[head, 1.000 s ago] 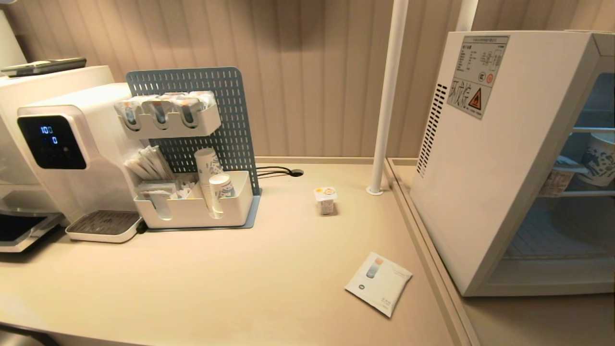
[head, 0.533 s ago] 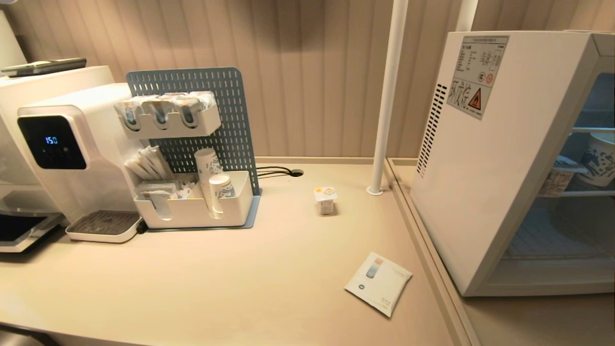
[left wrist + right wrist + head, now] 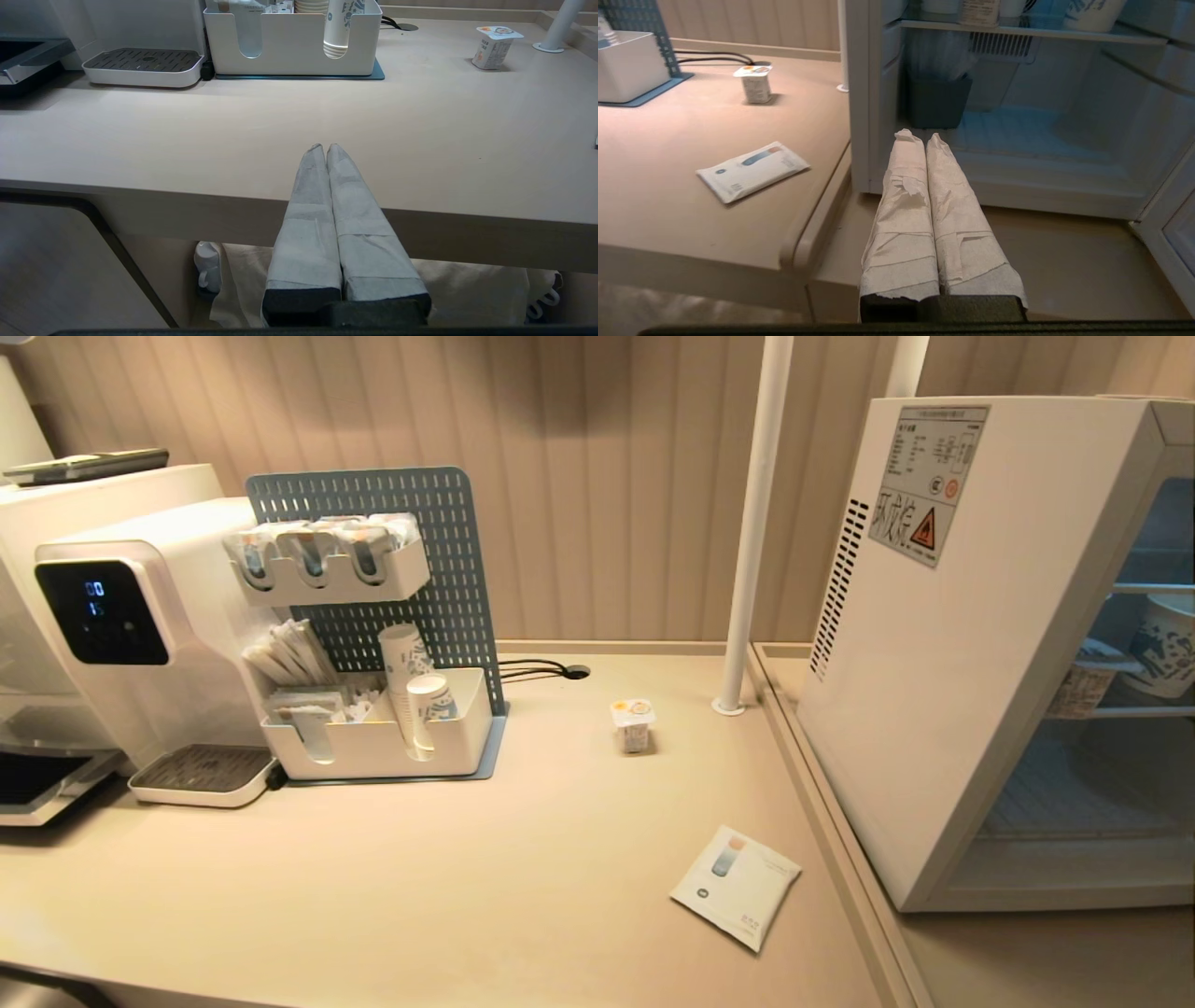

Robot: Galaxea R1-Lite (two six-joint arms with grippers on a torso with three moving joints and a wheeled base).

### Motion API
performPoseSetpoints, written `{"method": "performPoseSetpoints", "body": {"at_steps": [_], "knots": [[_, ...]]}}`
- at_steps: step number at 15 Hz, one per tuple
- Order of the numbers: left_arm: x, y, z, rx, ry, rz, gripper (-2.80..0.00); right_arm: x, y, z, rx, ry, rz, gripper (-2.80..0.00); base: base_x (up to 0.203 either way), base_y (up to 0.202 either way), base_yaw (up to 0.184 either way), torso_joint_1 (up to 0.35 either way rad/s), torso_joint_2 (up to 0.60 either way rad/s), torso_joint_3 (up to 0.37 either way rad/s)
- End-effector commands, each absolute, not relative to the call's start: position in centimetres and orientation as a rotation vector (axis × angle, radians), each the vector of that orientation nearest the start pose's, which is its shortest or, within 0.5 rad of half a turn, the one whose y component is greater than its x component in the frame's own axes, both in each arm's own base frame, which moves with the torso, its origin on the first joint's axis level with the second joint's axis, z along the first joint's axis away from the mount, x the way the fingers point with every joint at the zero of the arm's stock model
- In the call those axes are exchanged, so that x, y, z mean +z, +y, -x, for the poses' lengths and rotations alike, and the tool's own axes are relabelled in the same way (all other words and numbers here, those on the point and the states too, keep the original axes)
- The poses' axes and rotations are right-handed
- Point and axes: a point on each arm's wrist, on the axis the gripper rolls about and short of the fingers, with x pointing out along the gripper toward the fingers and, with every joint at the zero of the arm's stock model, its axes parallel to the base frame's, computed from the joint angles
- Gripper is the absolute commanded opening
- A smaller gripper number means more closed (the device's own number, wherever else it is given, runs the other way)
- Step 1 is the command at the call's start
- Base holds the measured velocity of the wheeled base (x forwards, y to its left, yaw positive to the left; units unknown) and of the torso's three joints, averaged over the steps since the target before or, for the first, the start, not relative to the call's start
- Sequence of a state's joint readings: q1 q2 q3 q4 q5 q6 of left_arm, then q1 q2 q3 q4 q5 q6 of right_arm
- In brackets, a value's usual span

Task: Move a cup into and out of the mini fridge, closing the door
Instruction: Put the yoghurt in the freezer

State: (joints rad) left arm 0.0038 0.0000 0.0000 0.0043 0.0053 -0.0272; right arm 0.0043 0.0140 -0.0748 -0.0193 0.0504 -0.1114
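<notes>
Bearing a warning-triangle sticker (image 3: 922, 530) (text unreadable): mini fridge (image 3: 943, 644).

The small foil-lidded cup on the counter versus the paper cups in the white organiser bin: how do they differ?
The tiny white plastic cup with yellow-orange foil lid is short, sealed and stands alone on the beige counter. The tall white blue-patterned paper cups are stacked in the white organiser bin. Both are mainly white.
</notes>
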Motion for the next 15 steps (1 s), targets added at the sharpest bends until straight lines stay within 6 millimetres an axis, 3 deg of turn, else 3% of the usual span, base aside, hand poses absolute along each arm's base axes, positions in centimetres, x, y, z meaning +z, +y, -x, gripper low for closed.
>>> {"method": "performPoseSetpoints", "body": {"at_steps": [1,4,15], "knots": [[7.42,0.00,2.25,0.011,0.009,0.028,-2.80,7.75,0.07,2.19,0.032,-0.049,0.141,-2.80,0.000,0.000,0.000,0.000,0.00,0.000],[7.46,0.00,2.26,0.011,0.008,0.028,-2.80,7.03,0.03,2.29,0.021,0.052,0.061,-2.80,0.000,0.000,0.000,0.000,0.00,0.000],[7.45,0.00,2.25,0.009,0.008,0.026,-2.80,7.26,0.03,2.26,0.020,0.032,0.070,-2.80,0.000,0.000,0.000,0.000,0.00,0.000]]}}
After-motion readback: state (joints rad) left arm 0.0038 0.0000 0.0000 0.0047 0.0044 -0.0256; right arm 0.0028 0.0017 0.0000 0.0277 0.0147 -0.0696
